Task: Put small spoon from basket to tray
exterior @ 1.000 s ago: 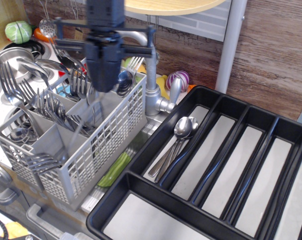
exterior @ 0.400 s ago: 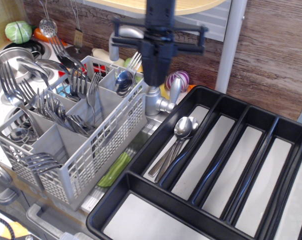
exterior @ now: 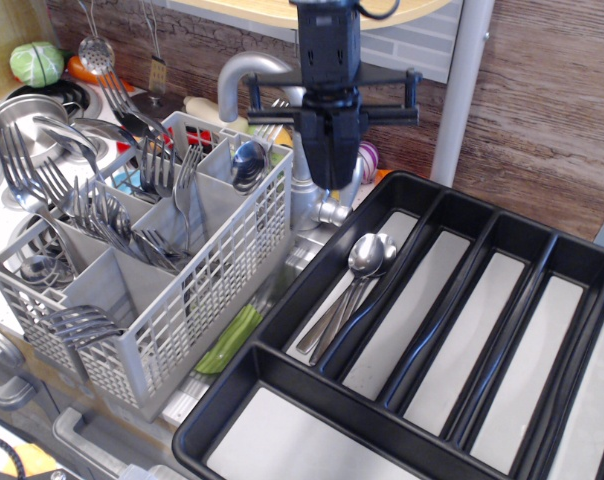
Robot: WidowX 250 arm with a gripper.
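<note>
Since no telling whether the black robot claw (exterior: 329, 178) pinches anything, just guessing; hangs between light grey lattice plastic basket (exterior: 197, 300) and big black compartmented plastic tray (exterior: 222, 425); shiny small metal spoon (exterior: 247, 160) sits left, upright in basket's rear pocket; nearest tray slot lies down-right, lengthwise.

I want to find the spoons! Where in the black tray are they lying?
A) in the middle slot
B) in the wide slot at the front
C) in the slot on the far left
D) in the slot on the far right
C: the spoons lie together in the leftmost long slot of the tray, nearest the basket; the other slots show bare floors.
</note>
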